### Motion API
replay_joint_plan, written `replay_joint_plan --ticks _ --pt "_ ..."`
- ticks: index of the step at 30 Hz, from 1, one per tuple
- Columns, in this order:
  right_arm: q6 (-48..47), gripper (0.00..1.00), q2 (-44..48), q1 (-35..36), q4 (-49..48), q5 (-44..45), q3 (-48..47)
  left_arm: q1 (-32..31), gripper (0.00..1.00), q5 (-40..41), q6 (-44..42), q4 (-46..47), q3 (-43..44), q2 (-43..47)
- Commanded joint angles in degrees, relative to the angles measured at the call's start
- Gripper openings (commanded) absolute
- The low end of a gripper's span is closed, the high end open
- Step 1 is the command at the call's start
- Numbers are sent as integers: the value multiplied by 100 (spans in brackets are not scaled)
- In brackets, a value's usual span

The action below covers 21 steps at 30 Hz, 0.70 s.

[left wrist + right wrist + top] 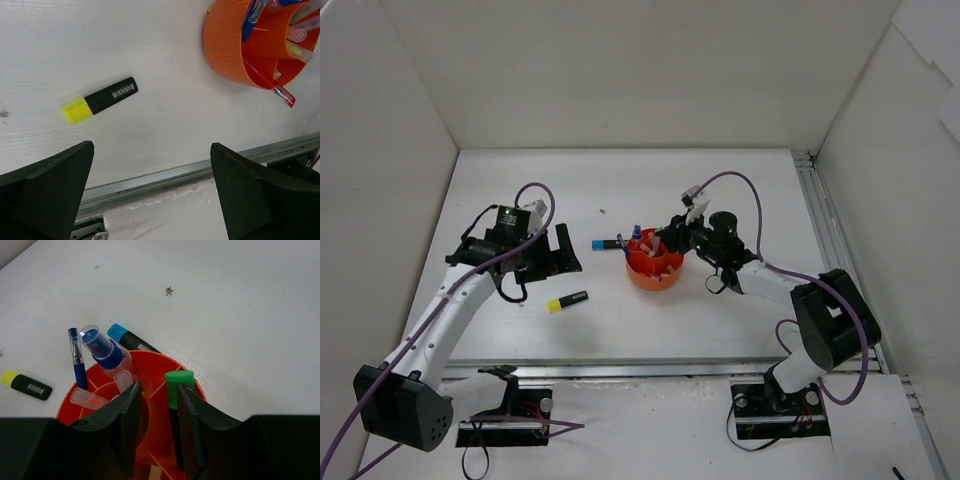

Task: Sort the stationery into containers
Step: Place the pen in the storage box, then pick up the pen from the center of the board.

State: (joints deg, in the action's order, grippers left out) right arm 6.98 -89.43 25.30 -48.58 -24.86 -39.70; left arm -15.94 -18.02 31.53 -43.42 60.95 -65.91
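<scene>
While most of the stationery already stands in the tub [655, 272] at mid-frame in the top view, two pieces lie on the desk [740, 180]. A yellow highlighter [567, 301] lies lower left of the tub, and a blue highlighter [608, 243] lies just beside its left rim. The left hand [568, 253] hangs just above the yellow one in the frame. It is far nearer to it than the right hand [667, 238], which sits over the tub's upper right rim.

From the left wrist, the yellow highlighter [100, 100] lies in the left half of the frame, above the gap between the fingers [50, 185] and left of its middle. Its long axis runs on a slant, cap at lower left and black tail at upper right. I judge the left hand would have to shift toward frame left and turn to take it across the barrel. The left hand [150, 195] is spread wide and holds nothing. The tub [227, 47] fills the upper right corner, with a red pen [282, 94] poking out past its lower rim.

From the right wrist, a green highlighter [179, 385] stands cap-up in a compartment on the tub's right side, between the fingers of the right hand [159, 390]. It leans against the right-hand finger in the frame, and a strip of orange shows between it and the other. The right hand is thus a little spread and, as far as I can see, not squeezing it.
</scene>
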Motion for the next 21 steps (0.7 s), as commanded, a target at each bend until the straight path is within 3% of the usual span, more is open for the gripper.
replay_joint_plan --ticks 1,6,8,10,13,14,21 --pt "-109 31 435 36 -389 148 6 48 97 -61 -33 193 101 17" --pt "-75 33 811 37 -381 218 94 48 98 -17 -15 185 66 -9" --pt "-74 42 1005 54 -381 376 156 48 100 44 -6 185 40 -36" --pt "100 97 1006 45 -363 500 287 -5 100 236 11 167 -21 -71" --pt "312 98 1006 10 -363 895 454 -58 100 404 -24 219 -214 -132" --pt "365 98 2050 -16 -311 904 550 -58 100 422 2 281 -345 -141" --pt "559 98 2658 -192 671 896 561 -111 100 562 371 519 -1075 -150"
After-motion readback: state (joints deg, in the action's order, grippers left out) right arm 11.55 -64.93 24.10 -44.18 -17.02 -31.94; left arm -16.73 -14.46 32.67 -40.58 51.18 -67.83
